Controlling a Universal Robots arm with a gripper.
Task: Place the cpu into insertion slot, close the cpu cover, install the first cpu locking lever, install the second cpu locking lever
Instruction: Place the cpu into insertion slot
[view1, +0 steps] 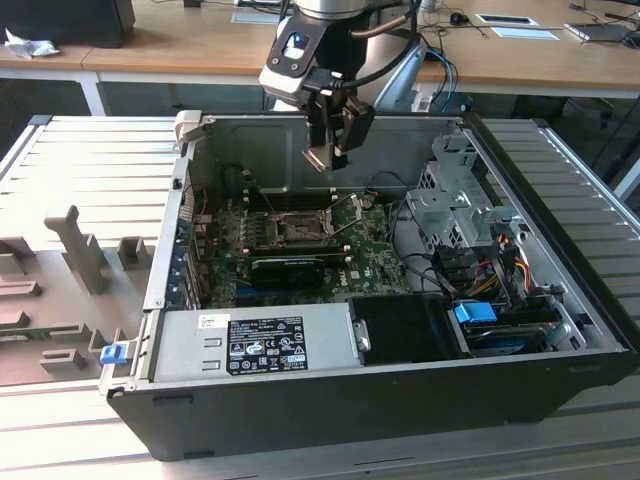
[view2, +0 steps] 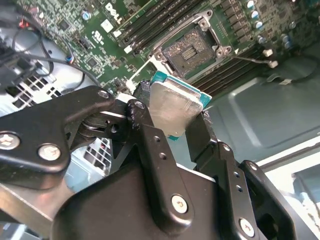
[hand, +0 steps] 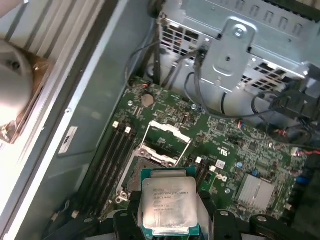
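Pincer (view1: 326, 158) closed on the cpu (view2: 172, 102), one finger on each of two opposite edges, silver top facing the wrist cameras. The grip looks square in both wrist views. Chip hangs over the insertion slot (hand: 131, 175), well apart from it and not yet seated. Cpu cover (hand: 170, 130) stands swung open at one edge of the slot, so the dark socket centre is exposed. Memory slots (hand: 107, 160) run just beside the socket on the green circuit board (view1: 370, 240). The board lies inside the open computer case (view1: 400, 400), which sits on the ribbed grey counter (view1: 90, 160). Judgement: this is the placing step, late in the task. To do it well, from where I stand: turn chip edges parallel to the socket rim, keep the chip level, and descend straight and slowly. No sideways sliding over the contacts. Release only once it lies flat within the rim, fingers kept off the raised cover.
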